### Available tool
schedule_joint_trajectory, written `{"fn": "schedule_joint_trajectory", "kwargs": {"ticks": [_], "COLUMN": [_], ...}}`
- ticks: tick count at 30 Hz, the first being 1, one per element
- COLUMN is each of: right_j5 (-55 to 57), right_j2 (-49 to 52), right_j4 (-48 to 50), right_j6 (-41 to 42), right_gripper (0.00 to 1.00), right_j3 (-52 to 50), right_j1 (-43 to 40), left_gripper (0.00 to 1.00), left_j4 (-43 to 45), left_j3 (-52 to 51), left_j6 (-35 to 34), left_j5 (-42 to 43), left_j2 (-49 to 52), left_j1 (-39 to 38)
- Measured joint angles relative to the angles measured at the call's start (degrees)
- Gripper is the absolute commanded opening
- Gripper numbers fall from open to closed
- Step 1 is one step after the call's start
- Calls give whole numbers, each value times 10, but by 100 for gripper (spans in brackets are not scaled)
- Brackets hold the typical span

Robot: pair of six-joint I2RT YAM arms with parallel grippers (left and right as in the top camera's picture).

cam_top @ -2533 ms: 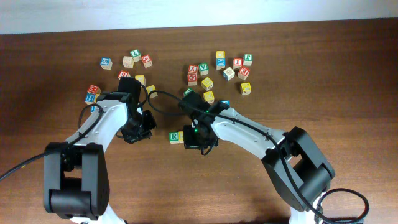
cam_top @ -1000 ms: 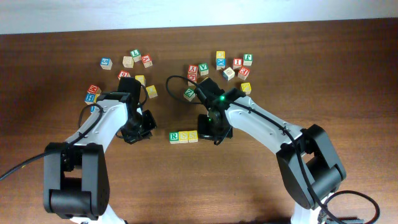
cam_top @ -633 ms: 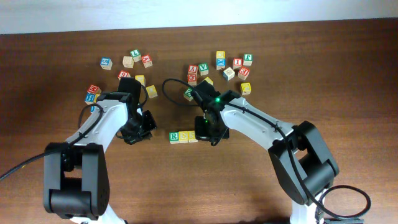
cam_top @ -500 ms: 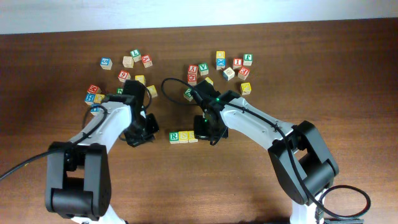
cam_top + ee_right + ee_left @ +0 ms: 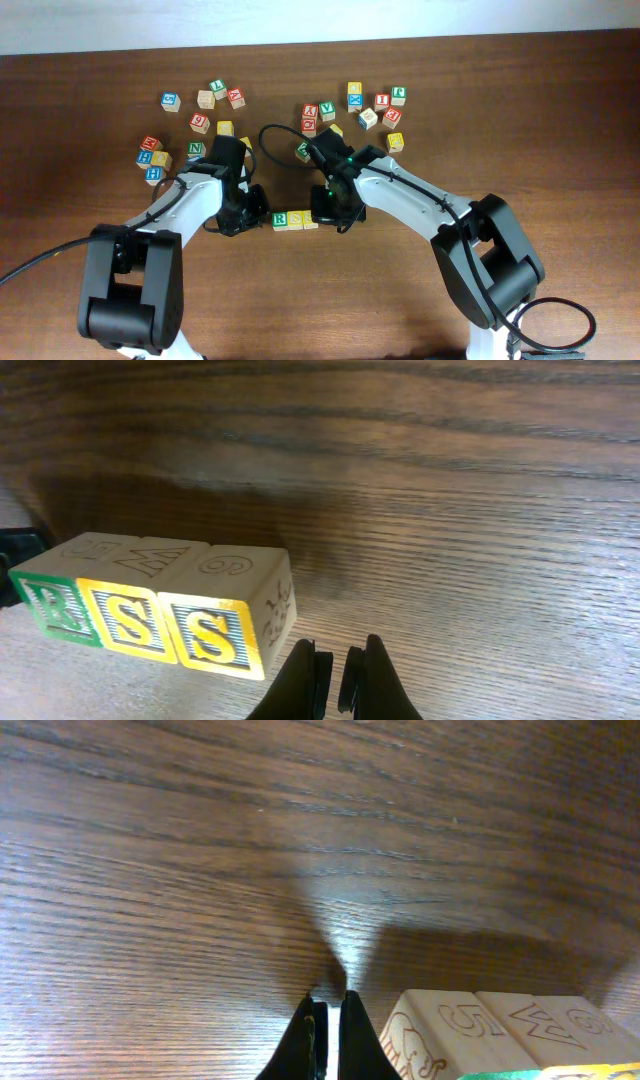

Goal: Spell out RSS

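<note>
RSS row [image 5: 125,620] sitting flush on tabletop [image 5: 450,510], looking light, rigid, smooth-faced; best gripping opposite flat sides. Left fingers [image 5: 315,1040], right fingers [image 5: 312,675] flanking row, both closed, holding nothing.

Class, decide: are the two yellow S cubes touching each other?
Touching. The right wrist view shows the middle S cube and the end S cube flush side to side, no gap.

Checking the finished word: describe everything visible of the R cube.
The R cube is a wooden block, its top face white with a green border and green R, a bare side engraved. It lies flat on the wooden table at the row's left end, flush against an S cube. The shut left hand sits close beside it; contact unclear.
</note>
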Motion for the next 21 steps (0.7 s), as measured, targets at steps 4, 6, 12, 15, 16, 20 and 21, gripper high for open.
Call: {"fn": "schedule_joint_trajectory", "kwargs": {"ticks": [4, 6, 12, 15, 16, 20, 21], "right_j5": [-6, -10, -10, -10, -10, -15, -15], "right_j2": [0, 0, 0, 0, 0, 0, 0], "right_j4": [7, 7, 8, 9, 13, 27, 27], "right_j6": [0, 1, 1, 2, 2, 2, 3], "right_gripper": [4, 4, 4, 4, 4, 4, 4], "right_j3": [0, 0, 0, 0, 0, 0, 0], "right_j1": [0, 0, 0, 0, 1, 8, 11], "left_gripper": [0, 0, 0, 0, 0, 0, 0], "left_j4": [1, 2, 2, 2, 2, 2, 2], "left_j3": [0, 0, 0, 0, 0, 0, 0], "left_j6": [0, 0, 0, 0, 0, 0, 0], "left_j5": [10, 12, 13, 13, 13, 17, 16], "left_j2": [0, 0, 0, 0, 0, 0, 0], "left_j1": [0, -2, -10, -13, -14, -14, -14]}}
